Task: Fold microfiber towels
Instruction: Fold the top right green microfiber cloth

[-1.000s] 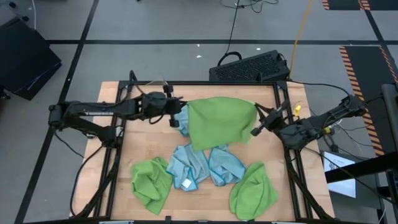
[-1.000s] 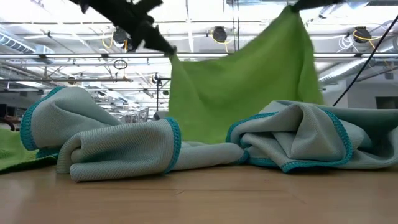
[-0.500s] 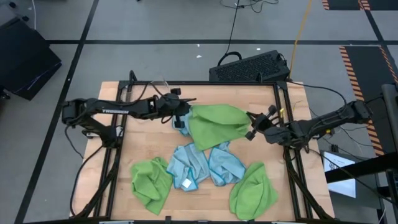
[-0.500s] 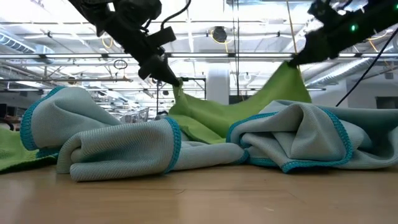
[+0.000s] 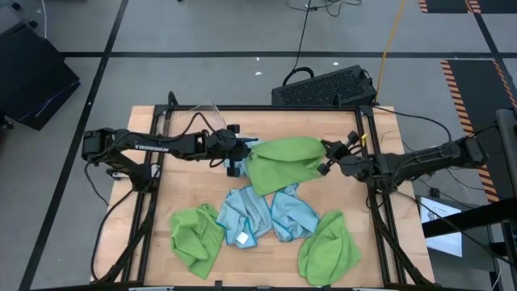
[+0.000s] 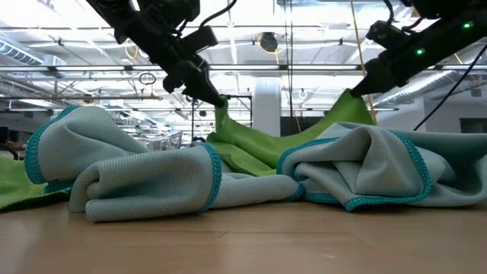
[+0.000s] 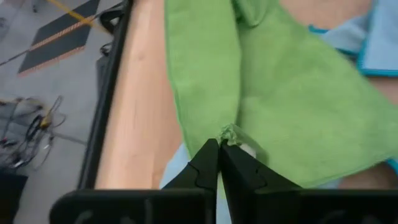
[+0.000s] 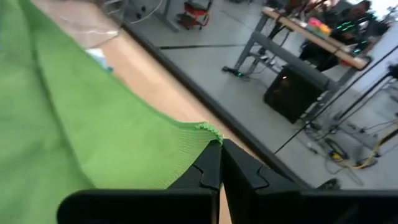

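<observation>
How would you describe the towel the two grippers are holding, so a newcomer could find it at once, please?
On the wooden table, look to the far half, between the left gripper and the right gripper. The lime green towel there is pinched at both ends, while the other green towels lie loose near the front edge.

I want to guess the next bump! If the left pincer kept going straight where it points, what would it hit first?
Probably the green towel it already pinches. The left pincer points across the table toward the right pincer, with that towel between them.
</observation>
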